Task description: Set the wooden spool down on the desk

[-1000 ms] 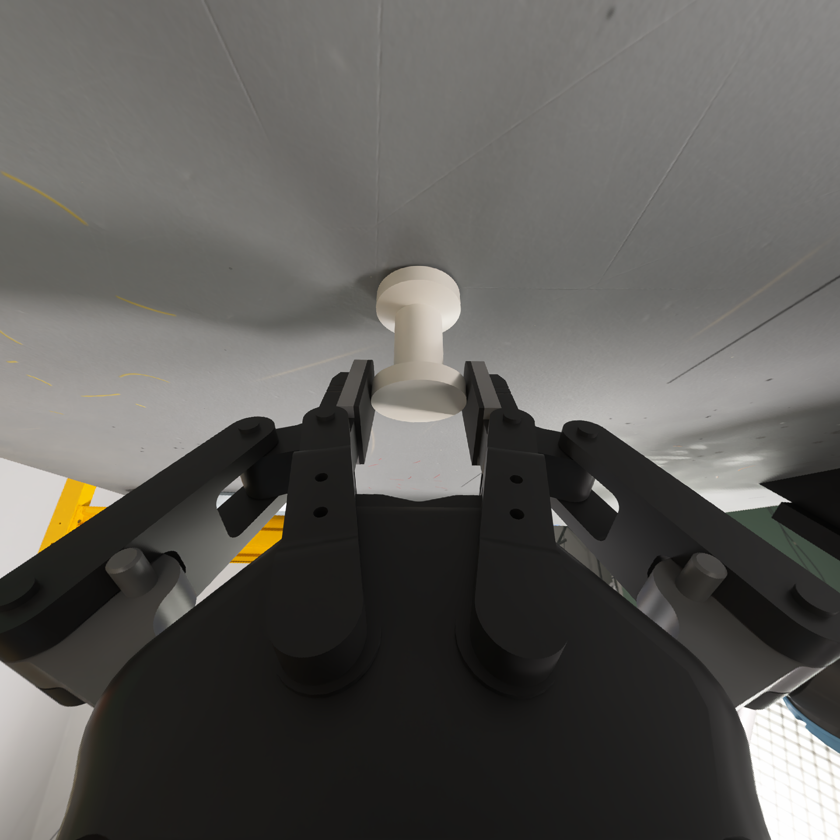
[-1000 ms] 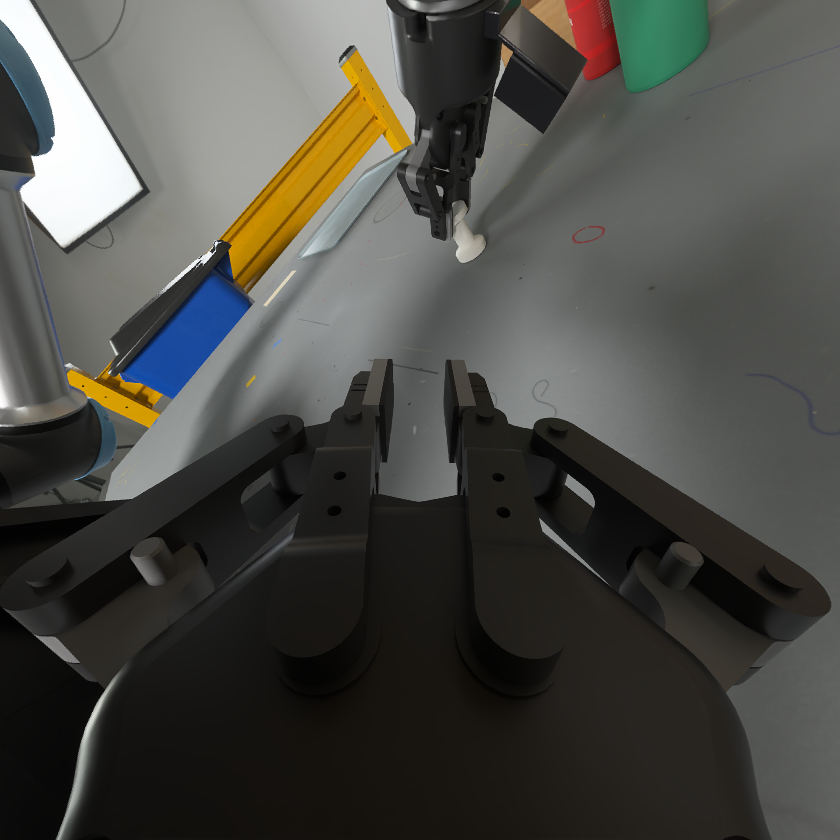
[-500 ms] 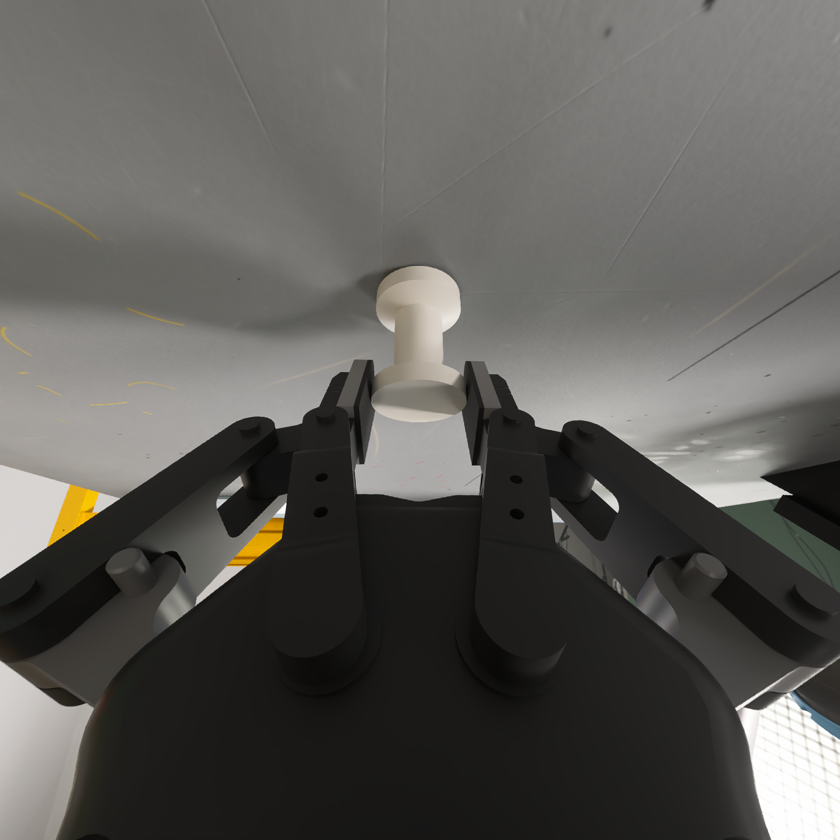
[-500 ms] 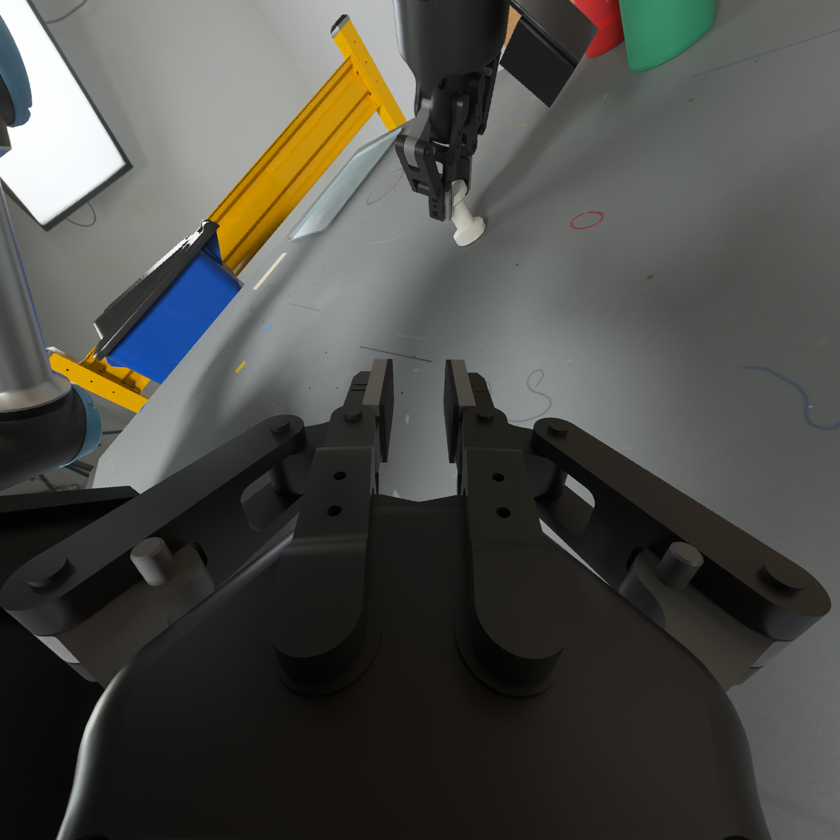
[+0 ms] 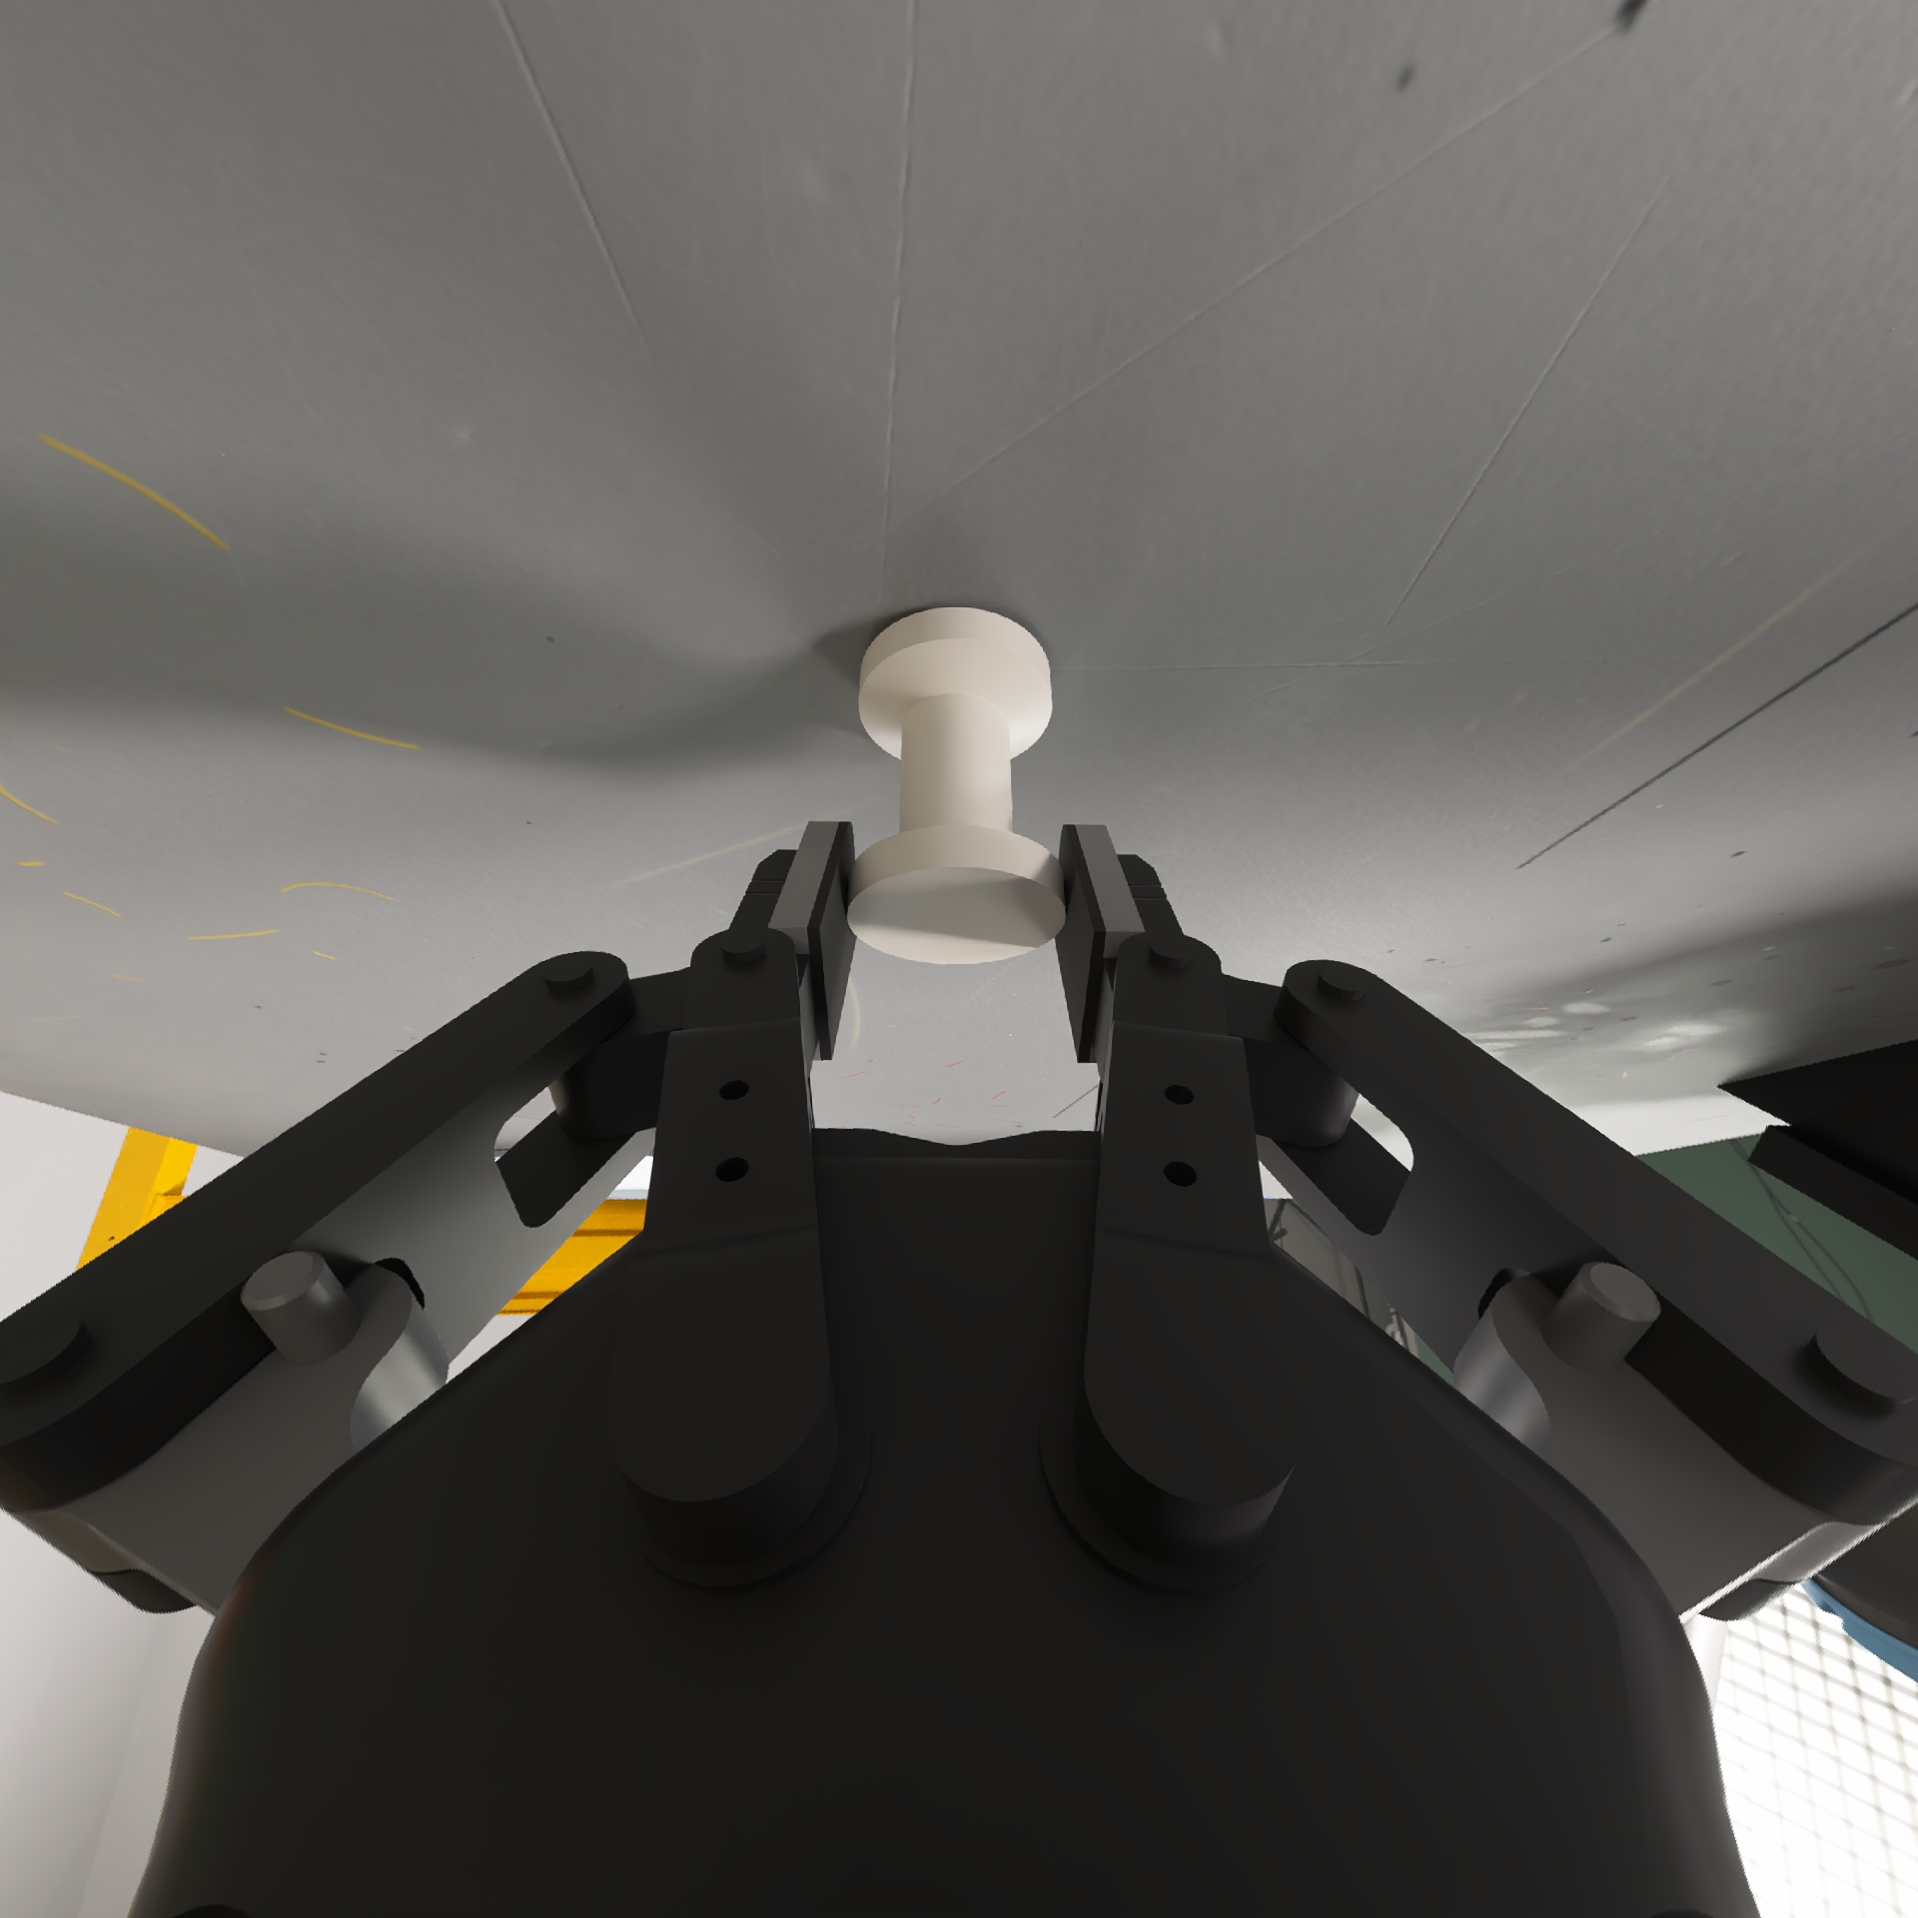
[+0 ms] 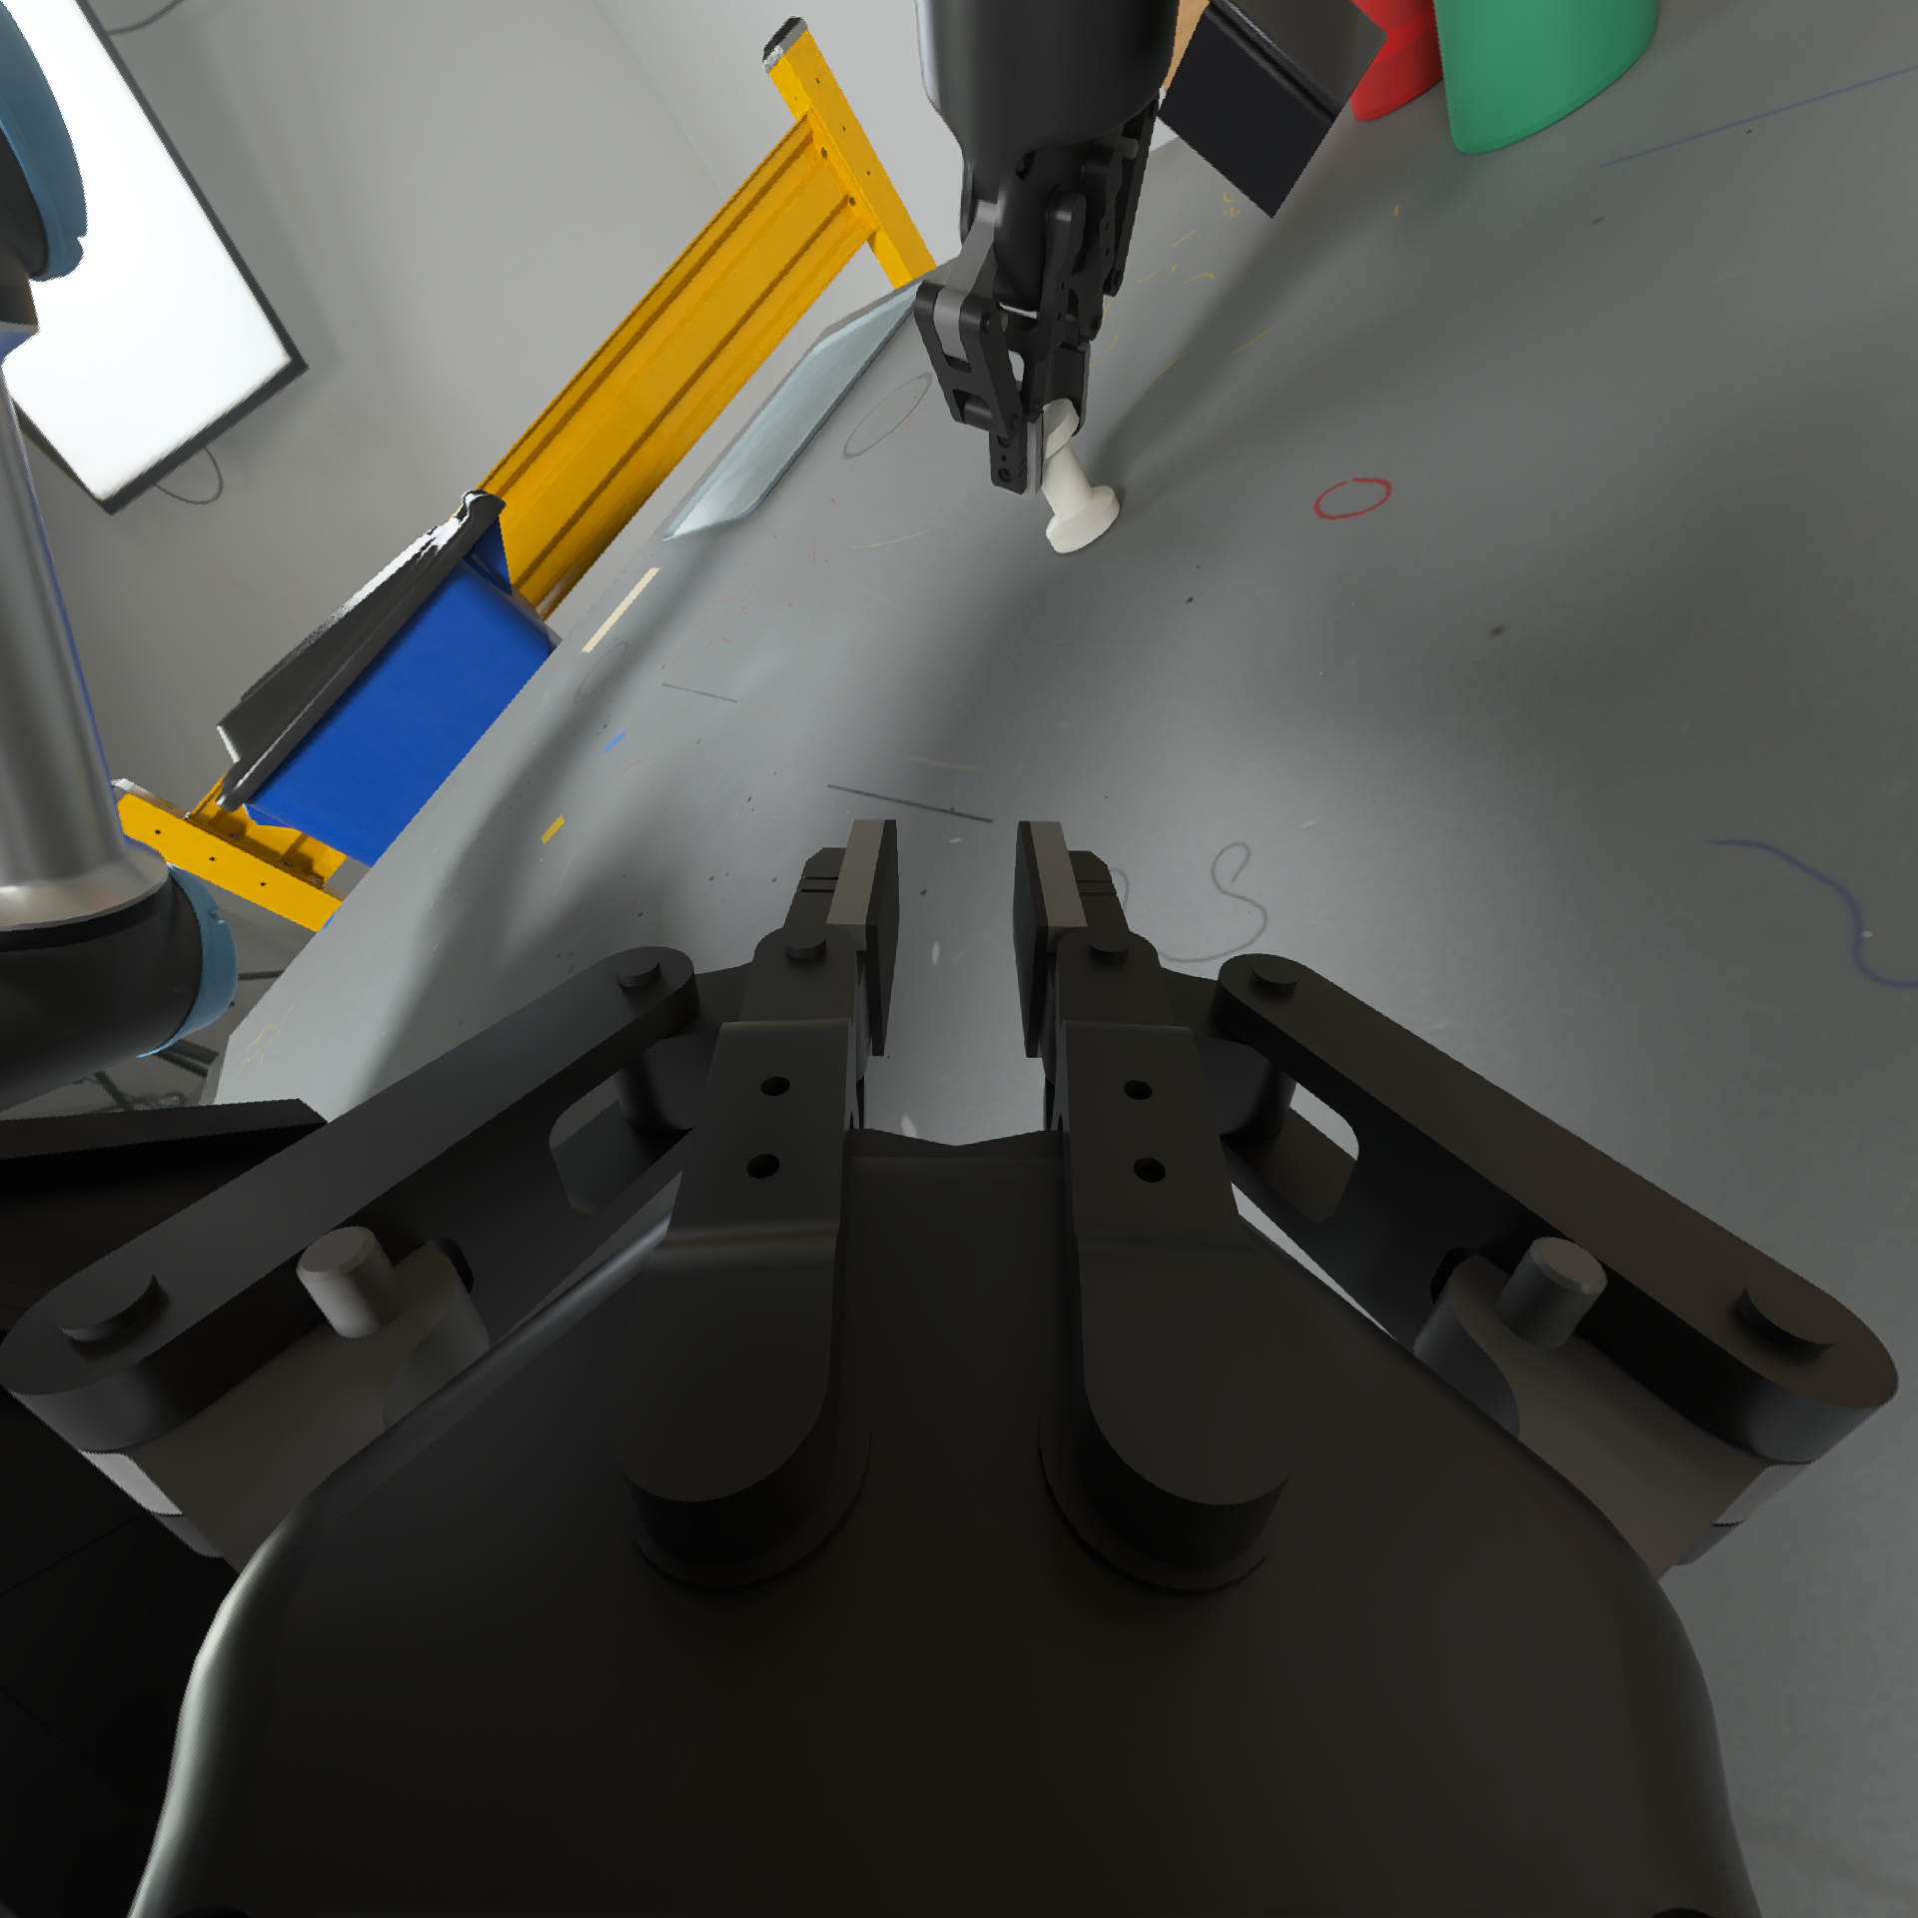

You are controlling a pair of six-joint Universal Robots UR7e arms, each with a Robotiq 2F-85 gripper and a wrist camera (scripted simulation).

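The pale wooden spool [image 5: 955,768] stands end-on to the grey desk [image 5: 1297,394]. Its far flange appears to touch the surface. My left gripper [image 5: 955,893] is shut on the spool's near flange, one pad on each side. In the right wrist view the left gripper [image 6: 1022,472] points down at the desk [image 6: 1453,830] with the spool [image 6: 1077,509] at its tips, slightly tilted. My right gripper [image 6: 955,872] is empty, its jaws a narrow gap apart, hovering above the desk well in front of the spool.
A green object [image 6: 1536,62], a red one [image 6: 1396,62] and a black box [image 6: 1256,114] stand beyond the spool. A clear plate [image 6: 789,426] lies at the desk's left edge by a yellow frame [image 6: 706,301] and blue bin [image 6: 394,716]. A red ring mark [image 6: 1352,498] lies right of the spool.
The left gripper keeps its hold on the spool and has shifted only slightly over the desk. The right gripper's view has drifted a little; its jaws have not changed.
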